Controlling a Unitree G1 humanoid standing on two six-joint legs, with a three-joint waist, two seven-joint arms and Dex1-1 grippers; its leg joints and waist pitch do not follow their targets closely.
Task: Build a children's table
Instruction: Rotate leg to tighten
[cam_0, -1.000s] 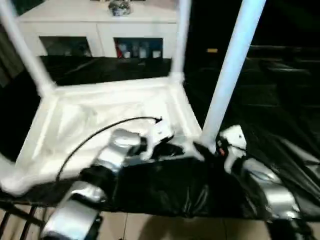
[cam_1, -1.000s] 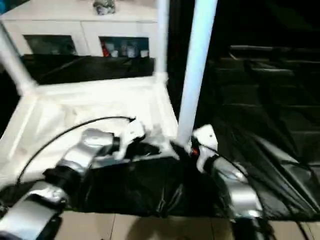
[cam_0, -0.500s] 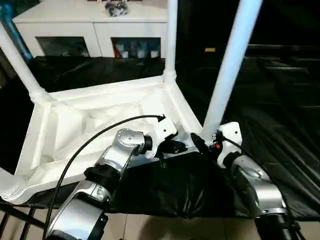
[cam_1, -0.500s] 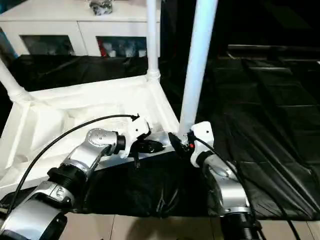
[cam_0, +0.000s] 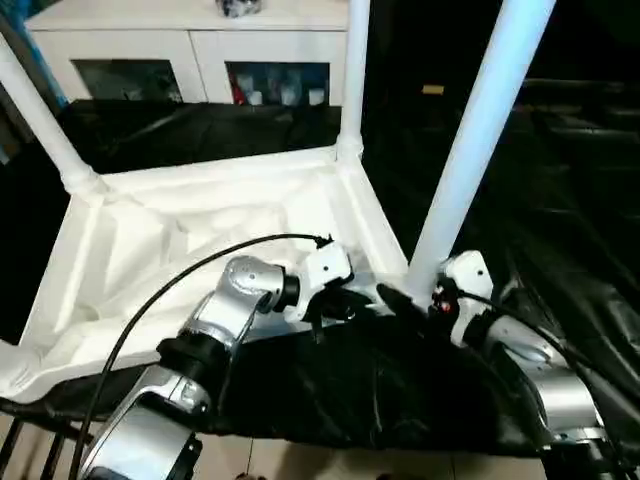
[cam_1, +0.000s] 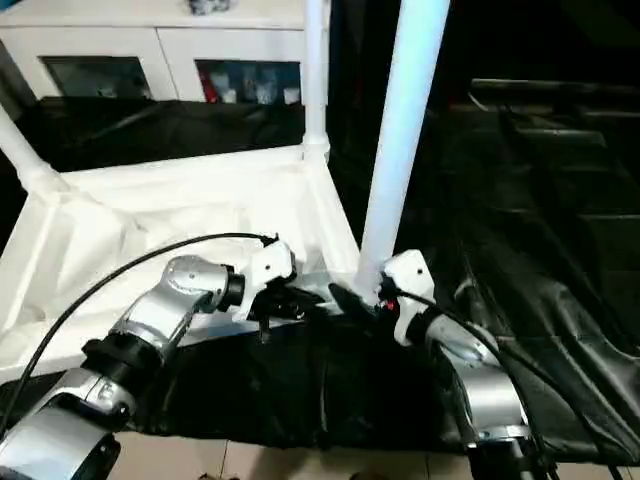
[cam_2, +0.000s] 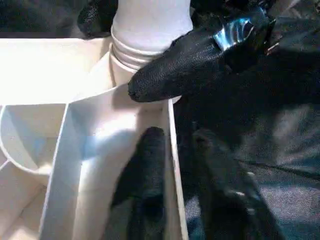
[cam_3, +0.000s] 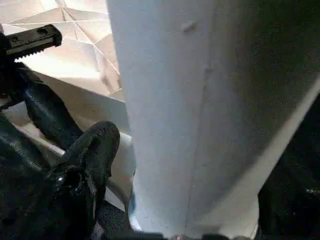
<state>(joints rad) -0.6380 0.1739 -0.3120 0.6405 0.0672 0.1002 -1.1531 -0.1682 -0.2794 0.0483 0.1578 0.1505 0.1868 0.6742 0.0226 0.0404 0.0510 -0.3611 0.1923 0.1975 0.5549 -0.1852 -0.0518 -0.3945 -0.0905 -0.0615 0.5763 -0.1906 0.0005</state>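
Note:
The children's table top lies upside down on black sheeting, ribbed underside up. White legs stand in its corner sockets: the near right leg, the far right leg and the far left leg. My left gripper is at the near rim. It is slightly open, one finger inside the rim wall and the other outside. My right gripper is open around the foot of the near right leg, with one finger just beside it. That finger's tip rests at the socket.
A white cabinet with glass doors stands behind the table top. Crumpled black sheeting covers the surface around and to the right. A black cable arcs over my left forearm. Pale floor tiles show at the near edge.
The head view has shifted and tilted. My left gripper has loosened from a tight pinch on the rim. My right gripper has spread wider around the leg's foot. The table has stayed put.

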